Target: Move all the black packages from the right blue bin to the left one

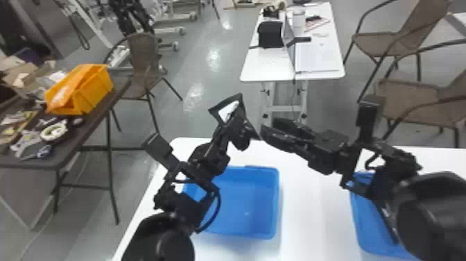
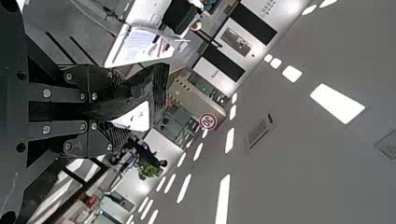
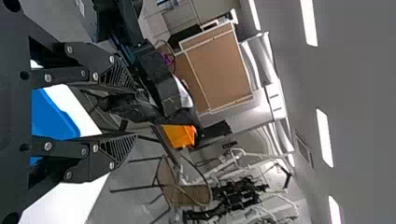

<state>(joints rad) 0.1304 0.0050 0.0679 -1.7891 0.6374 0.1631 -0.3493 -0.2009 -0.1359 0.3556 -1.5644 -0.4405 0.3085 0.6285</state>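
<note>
- Here's your left tool [image 2: 114, 109], clamped on a black package [image 1: 229, 110], held up in the air and well clear of the tabletop [image 1: 312, 215]!
- Your right tool [image 3: 133, 112] is partly open with nothing in its grip, its tips right beside that package.
- Looks like the carry stage, perhaps a handover between your two sides: left has the load, and the left blue bin [image 1: 275, 204] is the target.
- Next you'd want the right one backed off, then the left one brought over that bin, lowered and opened.
- Watch for a snag while they're this close!
- Your right arm [image 1: 381, 170] covers much of the right blue bin [image 1: 357, 222]; what's left inside, you can't tell.
</note>
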